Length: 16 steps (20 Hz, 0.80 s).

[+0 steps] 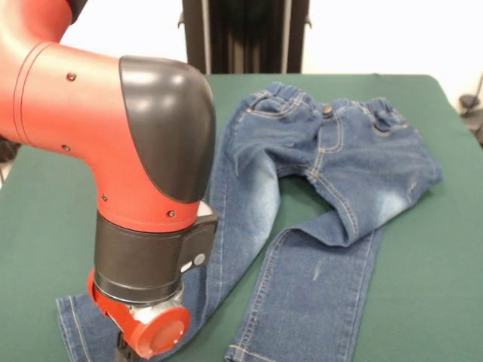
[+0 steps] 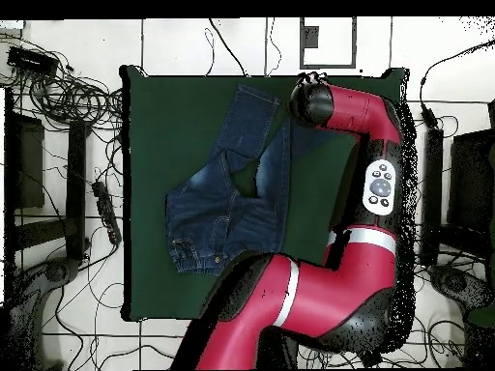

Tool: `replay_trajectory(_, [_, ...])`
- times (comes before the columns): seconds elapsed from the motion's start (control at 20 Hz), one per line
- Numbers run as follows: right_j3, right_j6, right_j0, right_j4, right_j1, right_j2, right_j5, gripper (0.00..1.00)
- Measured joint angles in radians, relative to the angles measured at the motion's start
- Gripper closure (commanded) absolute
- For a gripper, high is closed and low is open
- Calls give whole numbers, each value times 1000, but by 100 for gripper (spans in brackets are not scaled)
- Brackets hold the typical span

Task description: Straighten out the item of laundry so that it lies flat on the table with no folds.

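The gripper (image 1: pixel 121 353) sits at the bottom edge of the front view, under the red wrist disc, w/ only a dark stub showing; open or closed can't be told, nor whether it holds any cloth. It is low over the hem end of one jeans leg. In the overhead view the arm's black end cap covers most of the gripper.

The arm (image 2: pixel 360 174) is red and black, bent over the table and reaching to the side farthest from its base.

The jeans (image 1: pixel 332 188) are blue denim w/ faded patches on the thighs, orange stitching, an elastic gathered waistband, a brass button and front pockets. They lie front side up near the middle of the table (image 1: pixel 53 226), waistband toward the robot's base, legs pointing away. They aren't flat: the legs spread in a V w/ green cloth showing between them, one leg kinks at the knee w/ a fold across it, and wrinkles bunch around the crotch and hip. The other leg runs under the arm, its hem partly hidden.

The table is dark green, much larger than the jeans.
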Motion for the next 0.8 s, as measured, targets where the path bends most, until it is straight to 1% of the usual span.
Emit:
replay_trajectory(0.35, [-7,0,1,-61,-18,-31,0,100])
replay_trajectory(0.8, [-12,0,1,-87,-49,-35,0,100])
